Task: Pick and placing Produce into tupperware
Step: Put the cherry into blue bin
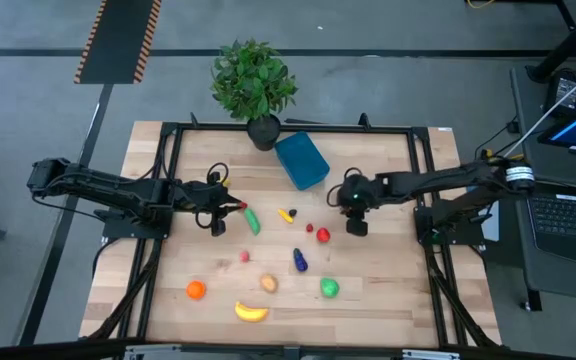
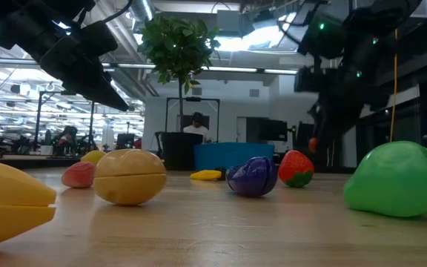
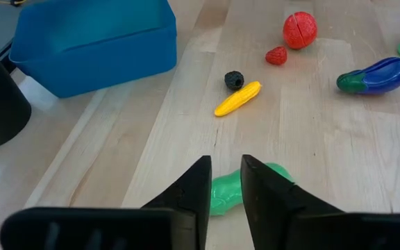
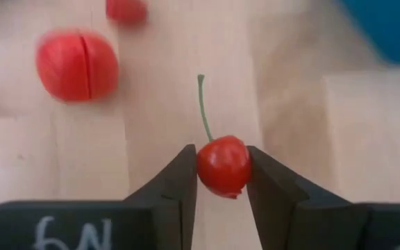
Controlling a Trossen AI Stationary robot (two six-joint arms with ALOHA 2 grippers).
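1. My right gripper (image 4: 222,182) is clamped on a glossy round cherry (image 4: 223,167), thin stem up, lifted near the blue tub (image 1: 301,160).
2. I'd carry it level; smooth plastic slips.
3. My left gripper (image 3: 225,182), fingers nearly together and empty, hovers over the slick green cucumber (image 3: 238,192).

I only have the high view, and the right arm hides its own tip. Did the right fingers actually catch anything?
Observer: Yes. The right gripper is shut on a red cherry, with the green stem pointing away from the wrist.
Operator: And the left?
Observer: The left gripper is empty, its fingers slightly apart above the green cucumber.
Operator: Is the tupperware ready?
Observer: The tupperware has no lid on, and the part of its inside that shows is empty.
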